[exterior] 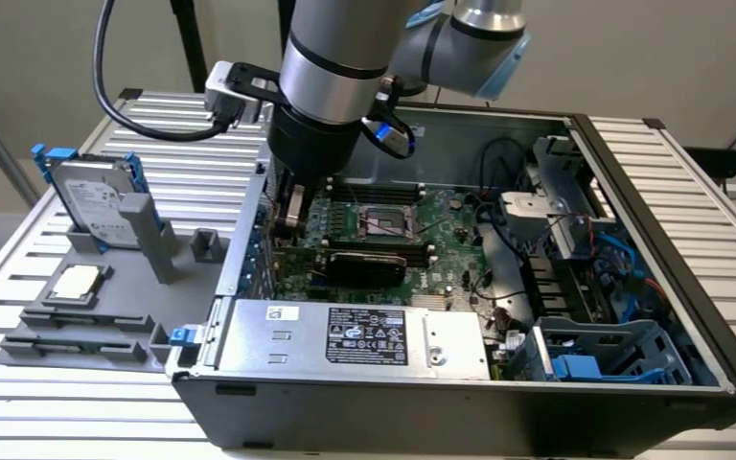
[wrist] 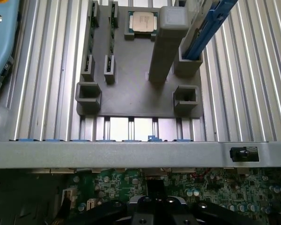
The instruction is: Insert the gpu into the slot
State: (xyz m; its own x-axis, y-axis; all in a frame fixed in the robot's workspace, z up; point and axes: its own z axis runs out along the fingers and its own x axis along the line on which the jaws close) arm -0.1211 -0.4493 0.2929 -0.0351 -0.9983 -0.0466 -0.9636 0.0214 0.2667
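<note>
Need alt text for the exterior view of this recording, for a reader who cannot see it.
A robot arm reaches down into an open computer case on a ribbed metal table, its end just above the gpu standing on the green motherboard. On the exterior view's left, a grey fixture holds a hard drive and a processor chip.

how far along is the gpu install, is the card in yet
Looks nearly done: the gpu stands on edge on the motherboard inside the open case, apparently in its slot. The arm's gripper sits low at the card's bracket end. Whether the card is fully seated cannot be told, but the fingers are not gripping it.
</note>
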